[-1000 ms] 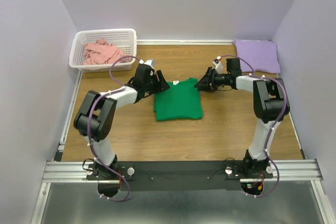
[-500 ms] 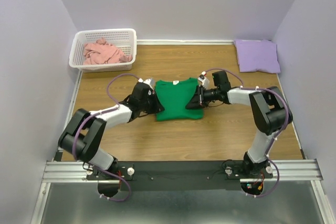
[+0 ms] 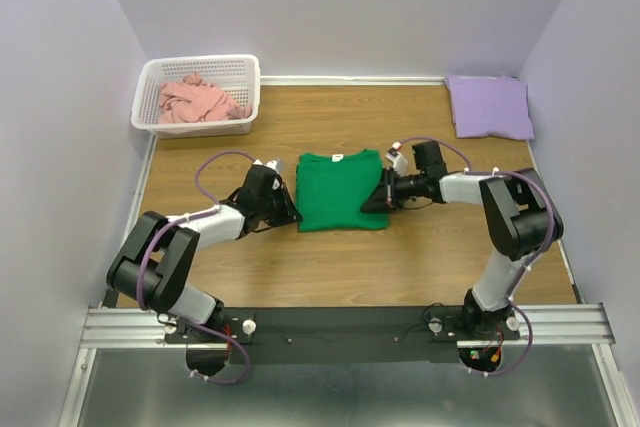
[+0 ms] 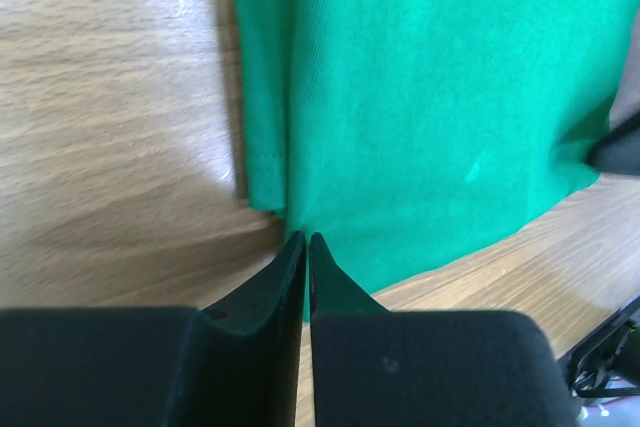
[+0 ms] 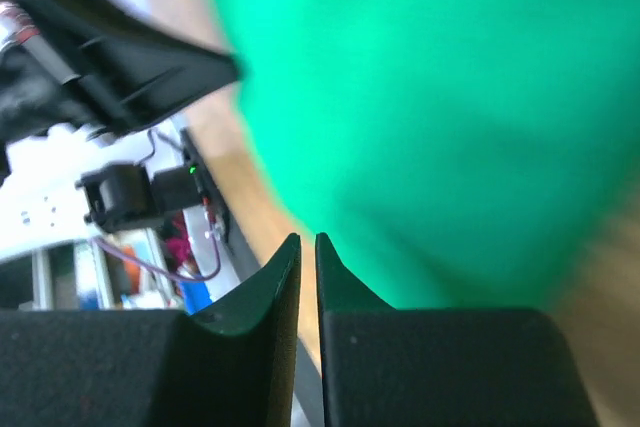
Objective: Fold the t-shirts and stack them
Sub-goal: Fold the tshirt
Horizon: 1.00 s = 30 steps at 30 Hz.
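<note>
Green shirt (image 3: 340, 190) lies flat, centre of table (image 3: 250, 267). Left gripper (image 3: 291, 215) and right gripper (image 3: 372, 200) sit low at its near corners, jaws narrowed to slits by the hem. Neither is pinching the cloth.

Left arm (image 3: 215, 219): black joints and pale grey links are seen.
Right arm (image 3: 462, 185): likewise coloured.
Cables (image 3: 222, 154): purple, looped.
Left gripper (image 4: 306, 239): matte black, tapered.

Both arms low and inward, left hand (image 4: 306, 238) and right hand (image 5: 307, 239) both nearly closed
</note>
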Each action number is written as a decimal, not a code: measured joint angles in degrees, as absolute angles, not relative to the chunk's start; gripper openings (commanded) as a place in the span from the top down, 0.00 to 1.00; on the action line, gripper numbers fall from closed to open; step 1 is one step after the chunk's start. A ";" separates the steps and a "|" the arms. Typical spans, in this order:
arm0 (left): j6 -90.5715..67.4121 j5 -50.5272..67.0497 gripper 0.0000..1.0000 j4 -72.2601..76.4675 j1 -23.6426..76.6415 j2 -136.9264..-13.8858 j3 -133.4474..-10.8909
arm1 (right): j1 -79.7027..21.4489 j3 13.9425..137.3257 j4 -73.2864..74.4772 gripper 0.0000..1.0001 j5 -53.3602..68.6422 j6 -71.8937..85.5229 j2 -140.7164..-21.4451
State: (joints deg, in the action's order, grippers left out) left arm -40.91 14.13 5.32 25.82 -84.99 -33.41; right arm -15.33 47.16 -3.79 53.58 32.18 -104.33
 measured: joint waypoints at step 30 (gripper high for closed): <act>-34.22 17.82 0.84 3.29 20.73 -92.88 -55.59 | -28.82 54.28 -22.02 0.91 58.72 41.98 -120.84</act>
State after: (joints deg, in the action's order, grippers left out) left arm -34.22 17.82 3.29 20.73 -92.88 -55.59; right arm -28.82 54.28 -22.02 58.72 41.98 -120.84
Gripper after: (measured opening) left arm 0.173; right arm 0.088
